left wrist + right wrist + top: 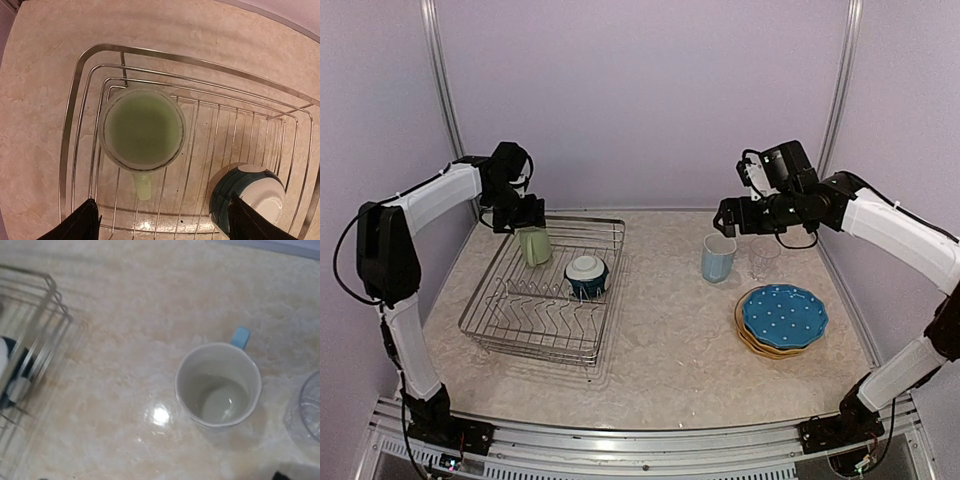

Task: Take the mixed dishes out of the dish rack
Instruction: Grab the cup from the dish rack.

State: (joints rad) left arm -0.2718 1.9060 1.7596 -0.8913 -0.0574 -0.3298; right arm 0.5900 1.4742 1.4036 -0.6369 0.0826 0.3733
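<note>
Left gripper hangs over the dish rack at its upper-left corner in the overhead view. In my left wrist view its two dark fingertips stand wide apart at the bottom of the frame, and nothing is held between them. The light green mug stands upside down in the rack, centre-left in that view. Its base faces the camera and its handle points toward the bottom edge. Neither fingertip touches it. At lower right of the same view the dark-teal bowl lies tilted among the wires with its white underside showing. The fingertip on that side of the frame partly covers it. In the overhead view the bowl sits near the middle of the rack, right of the mug.

Right gripper hovers right of centre in the overhead view, just above the light blue mug. My right wrist view shows only dark slivers far apart along the bottom edge, so I read the jaws as spread and holding nothing. The light blue mug stands upright on the table, and in the wrist view its handle points toward the top of the frame. The small clear glass stands just beside it on the right. At lower right of the overhead frame the plates are stacked, with the blue white-dotted plate on top and the rim of the orange-yellow plate showing under it.
</note>
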